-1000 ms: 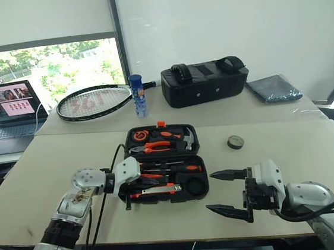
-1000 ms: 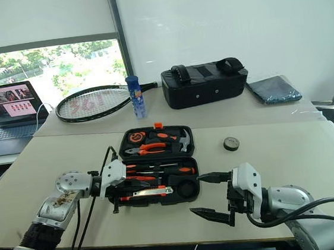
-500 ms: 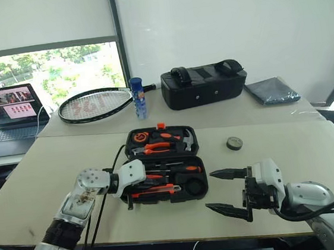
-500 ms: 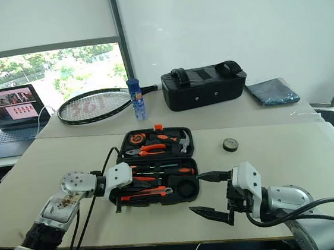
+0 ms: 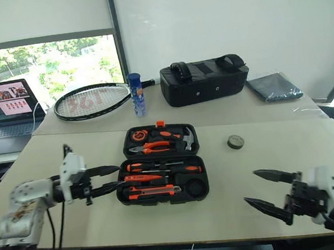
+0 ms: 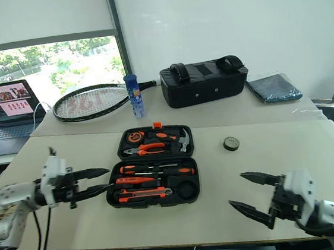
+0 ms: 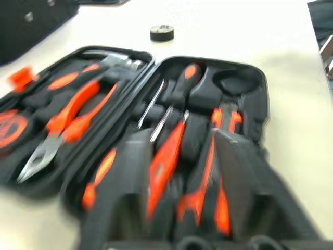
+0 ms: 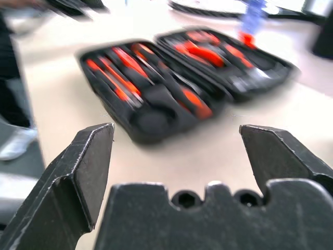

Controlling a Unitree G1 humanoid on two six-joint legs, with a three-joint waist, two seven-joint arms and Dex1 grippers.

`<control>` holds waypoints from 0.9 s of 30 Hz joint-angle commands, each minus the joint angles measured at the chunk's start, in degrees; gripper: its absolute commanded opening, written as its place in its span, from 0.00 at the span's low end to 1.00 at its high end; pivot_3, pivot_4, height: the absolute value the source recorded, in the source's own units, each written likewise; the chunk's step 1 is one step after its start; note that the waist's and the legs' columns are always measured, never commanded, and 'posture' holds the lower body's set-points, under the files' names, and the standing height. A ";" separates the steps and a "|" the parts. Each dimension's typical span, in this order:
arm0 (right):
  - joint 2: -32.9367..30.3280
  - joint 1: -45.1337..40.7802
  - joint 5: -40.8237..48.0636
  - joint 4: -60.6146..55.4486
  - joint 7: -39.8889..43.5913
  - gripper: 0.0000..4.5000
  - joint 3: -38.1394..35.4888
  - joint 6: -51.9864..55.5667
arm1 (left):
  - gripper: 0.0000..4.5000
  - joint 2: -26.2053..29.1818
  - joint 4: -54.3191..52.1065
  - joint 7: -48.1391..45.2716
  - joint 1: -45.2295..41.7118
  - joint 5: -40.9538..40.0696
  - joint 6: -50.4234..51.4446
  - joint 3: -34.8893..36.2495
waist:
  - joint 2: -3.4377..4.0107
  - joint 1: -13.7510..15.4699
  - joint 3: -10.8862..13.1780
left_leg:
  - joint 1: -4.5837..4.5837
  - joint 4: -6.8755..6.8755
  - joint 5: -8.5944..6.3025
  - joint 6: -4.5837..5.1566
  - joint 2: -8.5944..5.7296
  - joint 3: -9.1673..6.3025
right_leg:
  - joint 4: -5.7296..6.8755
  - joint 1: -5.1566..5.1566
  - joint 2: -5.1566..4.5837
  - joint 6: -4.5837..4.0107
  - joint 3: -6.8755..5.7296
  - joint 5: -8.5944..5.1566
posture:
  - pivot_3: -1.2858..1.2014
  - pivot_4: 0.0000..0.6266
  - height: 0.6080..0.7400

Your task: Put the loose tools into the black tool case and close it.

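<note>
The black tool case (image 5: pixel 201 157) lies open at the table's middle. Its far half holds pliers, a hammer and a tape measure. Its near half holds two screwdrivers (image 5: pixel 170 163), an orange tester (image 5: pixel 142 177) and the utility knife (image 5: pixel 153 191). The small black tape roll (image 5: pixel 236 141) lies on the table right of the case. My left gripper (image 5: pixel 104 179) hovers open just left of the case, pointing at it, with nothing between its fingers (image 7: pixel 122 198). My right gripper (image 5: pixel 252 187) stands open and empty near the front edge, right of the case (image 8: pixel 171 78).
On the far table stand a black fabric bag (image 5: pixel 204 80), a blue bottle (image 5: pixel 136 95), a racket (image 5: pixel 90 101) and a dark folded cloth (image 5: pixel 273 87). A laptop (image 5: pixel 4 106) sits at the far left. Bare tabletop lies between the case and my right gripper.
My left gripper has pulled back leftward off the case's near half and opened. My right gripper has swung out to the right, away from the case, still open.
</note>
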 commanded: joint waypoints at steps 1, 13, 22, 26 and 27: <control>0.96 2.65 -2.27 3.60 0.03 1.00 -5.36 -6.74 | 0.89 2.64 1.46 -2.93 1.59 -3.20 1.07 4.41 | 0.01 -0.01 0.02 | 0.07 0.00 0.01 -0.01 0.00 0.01 | 0.00 0.06 0.00 0.01 0.00 -0.01 | 0.52 0.24 1.00; -13.12 -24.88 -11.90 10.35 -10.20 1.00 9.87 16.91 | 0.98 -1.16 2.75 1.22 0.13 -3.74 2.84 4.57 | 0.13 -1.91 0.16 | 0.29 0.00 0.04 -0.06 0.07 0.12 | 0.19 0.09 0.11 -0.08 0.20 0.03 | 0.52 0.24 1.00; -7.26 -66.93 -29.29 42.64 -4.25 1.00 39.25 29.88 | 0.98 -6.44 2.67 6.92 -3.69 -3.42 3.79 2.50 | 0.14 -1.53 0.26 | -0.47 -0.02 0.05 -0.05 0.01 0.10 | 0.21 -0.74 0.06 -0.51 0.17 0.30 | 0.52 0.24 1.00; -0.41 -77.85 -33.46 59.55 -5.43 1.00 42.40 30.68 | 0.98 -7.06 2.40 8.07 -3.63 -3.36 3.61 2.47 | 0.15 -1.38 0.27 | -1.00 0.03 0.06 -0.07 -0.01 0.05 | 0.37 -1.31 0.01 -0.52 0.09 0.38 | 0.52 0.24 1.00; 0.66 -79.57 -34.14 62.83 -5.64 1.00 42.60 30.07 | 0.98 -7.18 2.23 8.33 -3.56 -3.43 3.63 2.44 | 0.15 -1.19 0.27 | -1.06 0.02 0.06 -0.07 -0.02 0.03 | 0.39 -1.35 -0.02 -0.53 0.05 0.38 | 0.52 0.24 1.00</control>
